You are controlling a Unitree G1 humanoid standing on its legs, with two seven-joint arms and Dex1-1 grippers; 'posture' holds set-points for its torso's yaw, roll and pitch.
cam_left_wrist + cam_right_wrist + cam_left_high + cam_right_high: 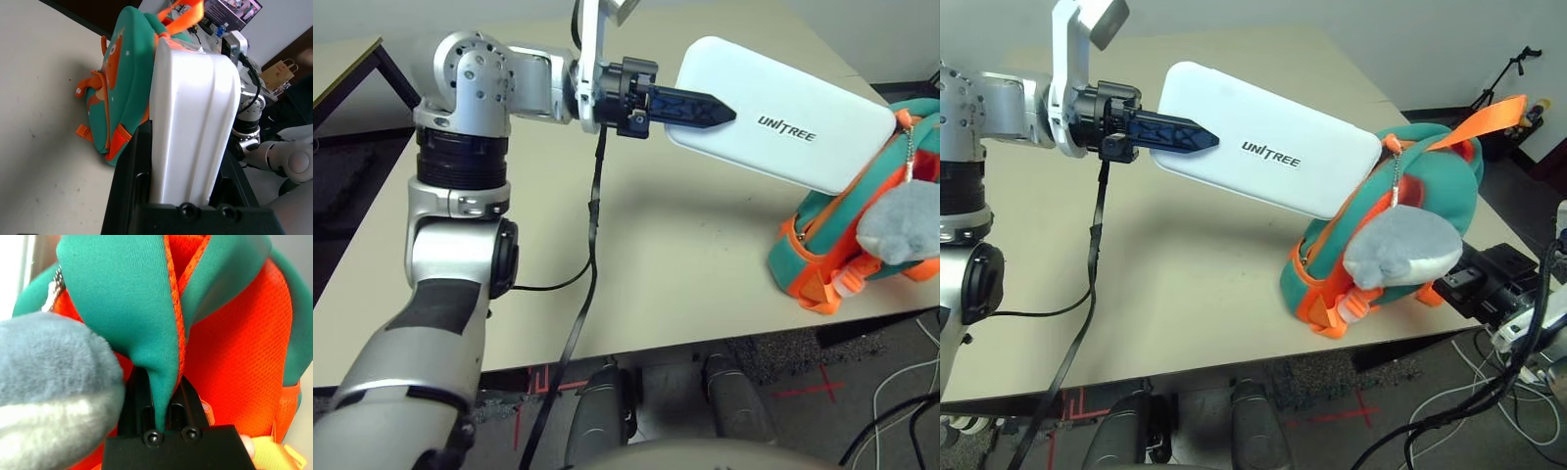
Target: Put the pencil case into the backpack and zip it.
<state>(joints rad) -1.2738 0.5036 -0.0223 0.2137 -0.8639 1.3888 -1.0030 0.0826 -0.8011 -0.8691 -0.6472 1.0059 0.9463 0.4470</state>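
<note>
Partly behind the pencil case (1268,152), backpack (1430,186) top, zipper opening unseen.

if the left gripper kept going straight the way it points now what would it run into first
Most likely the backpack. The left gripper, shut on the pencil case, points along the case toward the bag, whose far end already looks to be at the opening, though depth is unclear.

The white pencil case (1268,155), tilted in mid-air, reaches the upright teal-and-orange backpack (1430,186).
</note>
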